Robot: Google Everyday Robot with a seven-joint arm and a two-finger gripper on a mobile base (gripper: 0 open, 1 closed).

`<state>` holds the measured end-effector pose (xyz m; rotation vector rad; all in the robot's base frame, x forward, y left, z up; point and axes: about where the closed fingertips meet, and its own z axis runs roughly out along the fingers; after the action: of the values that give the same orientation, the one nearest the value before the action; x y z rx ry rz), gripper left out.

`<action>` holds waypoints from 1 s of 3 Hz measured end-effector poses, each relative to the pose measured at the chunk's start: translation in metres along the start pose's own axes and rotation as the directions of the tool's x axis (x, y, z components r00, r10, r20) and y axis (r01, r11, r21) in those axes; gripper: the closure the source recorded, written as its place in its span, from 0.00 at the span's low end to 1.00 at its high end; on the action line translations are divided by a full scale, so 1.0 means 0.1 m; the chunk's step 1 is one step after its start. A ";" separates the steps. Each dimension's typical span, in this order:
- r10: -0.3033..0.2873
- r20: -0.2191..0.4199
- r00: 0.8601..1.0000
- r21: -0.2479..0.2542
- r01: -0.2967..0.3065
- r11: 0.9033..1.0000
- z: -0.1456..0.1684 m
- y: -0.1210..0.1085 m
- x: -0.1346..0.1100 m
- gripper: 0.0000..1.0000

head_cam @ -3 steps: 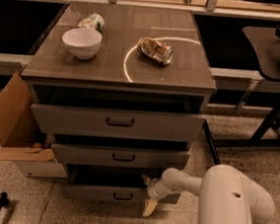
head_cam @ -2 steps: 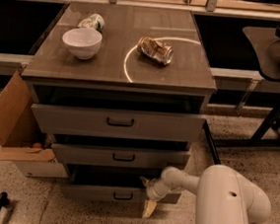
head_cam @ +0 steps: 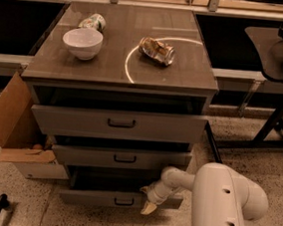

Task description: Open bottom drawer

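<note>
End effector [head_cam: 149,202] at partly hidden bottom drawer [head_cam: 93,198]

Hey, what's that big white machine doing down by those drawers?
A one-armed robot is working on the bottom drawer of a cabinet. Its white arm reaches in low from the right, and the gripper is at that drawer's front, just right of the small dark handle. The drawer is only slightly out, with a dark gap above it. A white bowl and a crushed can sit on top.
</note>
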<state>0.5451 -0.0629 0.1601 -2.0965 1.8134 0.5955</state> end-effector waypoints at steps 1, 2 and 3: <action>0.004 -0.018 1.000 -0.051 -0.005 0.999 -0.02 0.18 0.00 0.65; 0.027 -0.024 0.999 -0.054 -0.028 0.998 -0.09 0.40 -0.02 0.88; 0.094 0.011 0.996 -0.031 -0.093 0.995 -0.04 0.72 -0.04 1.00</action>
<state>0.4739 -0.0721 0.1683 -2.0315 1.9155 0.6625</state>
